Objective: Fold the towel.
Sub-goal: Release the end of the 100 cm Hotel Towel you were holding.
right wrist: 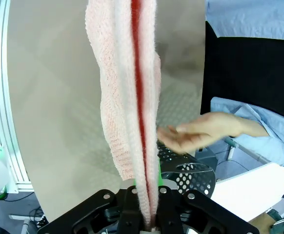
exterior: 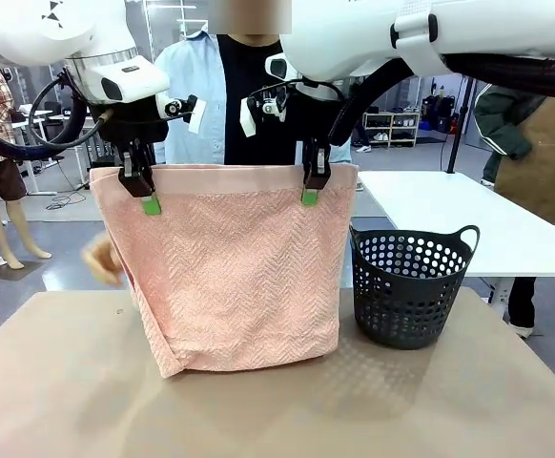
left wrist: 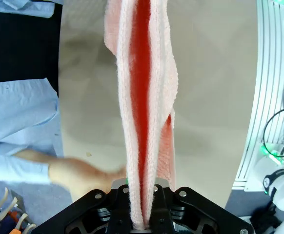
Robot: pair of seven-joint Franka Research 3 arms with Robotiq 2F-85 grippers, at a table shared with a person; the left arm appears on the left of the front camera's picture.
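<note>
While left gripper (exterior: 151, 201) and right gripper (exterior: 309, 196) pinch the towel's (exterior: 235, 277) top corners, level lowering should avoid wrinkles.

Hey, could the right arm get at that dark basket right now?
Probably not yet. The right gripper is shut on the top edge of the towel, with the left gripper holding the other corner. The basket stands just below and beside it, nothing between, so only the held towel hinders it.
</note>
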